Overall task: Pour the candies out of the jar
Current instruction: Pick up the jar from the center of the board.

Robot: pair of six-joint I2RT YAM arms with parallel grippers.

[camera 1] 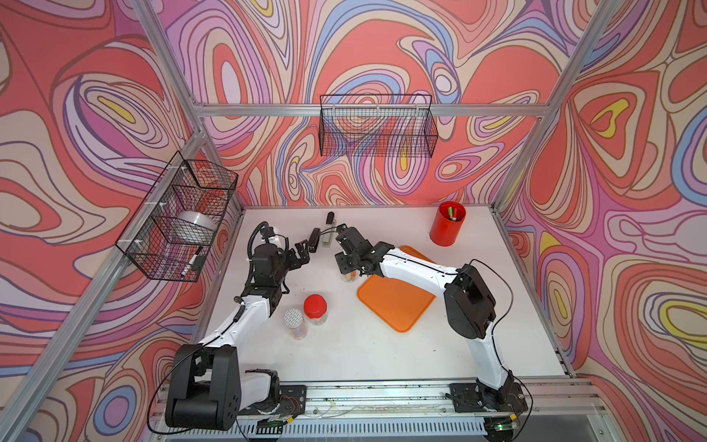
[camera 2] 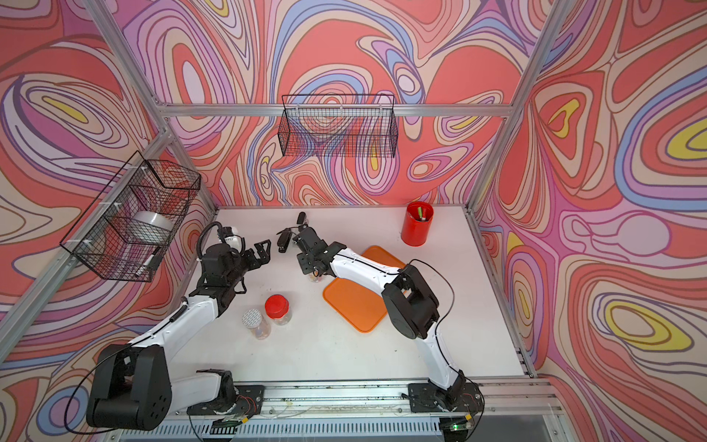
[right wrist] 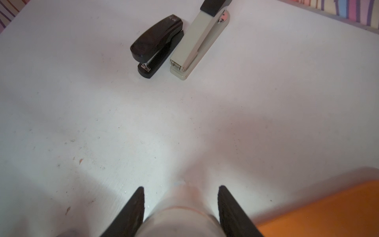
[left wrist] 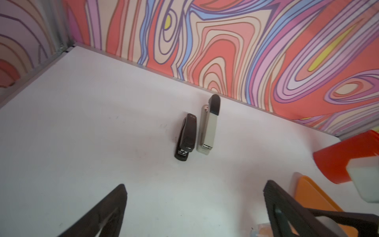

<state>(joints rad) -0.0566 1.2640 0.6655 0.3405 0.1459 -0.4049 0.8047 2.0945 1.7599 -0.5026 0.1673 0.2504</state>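
right gripper (right wrist: pixel 181 187) was clamped on the jar (right wrist: pixel 180 220), fingers (right wrist: pixel 133 209) tight against both sides of its clear wall

jar was held just above the worktop (camera 1: pixel 344 356) about mid-width, nearer the far edge, just beside the left edge of the orange tray (camera 1: pixel 394 306); touching or not, couldn't tell

long axis looked vertical, base down. Top end was hidden under the gripper in both top views, so lid state unknown

candies (camera 1: pixel 349 275) showed only as an orange blur low inside the jar

left gripper (left wrist: pixel 195 183) jaws wide, hovering over bare worktop, pointed at the staplers

black stapler (camera 1: pixel 314 240) and beige stapler (camera 1: pixel 328 234) lay side by side near the far edge. Red pen cup (camera 1: pixel 447 225) sat by the far right corner. Red-lidded jar (camera 1: pixel 315 309) and foil-topped jar (camera 1: pixel 295 323) stood together left of centre

worktop was white and scuffed. Walls carried a red, pink and purple swirl print on an aluminium frame. Wire basket (camera 1: pixel 377 126) hung on the back wall, another wire basket (camera 1: pixel 176 218) on the left wall with a white bowl (camera 1: pixel 197 225) inside
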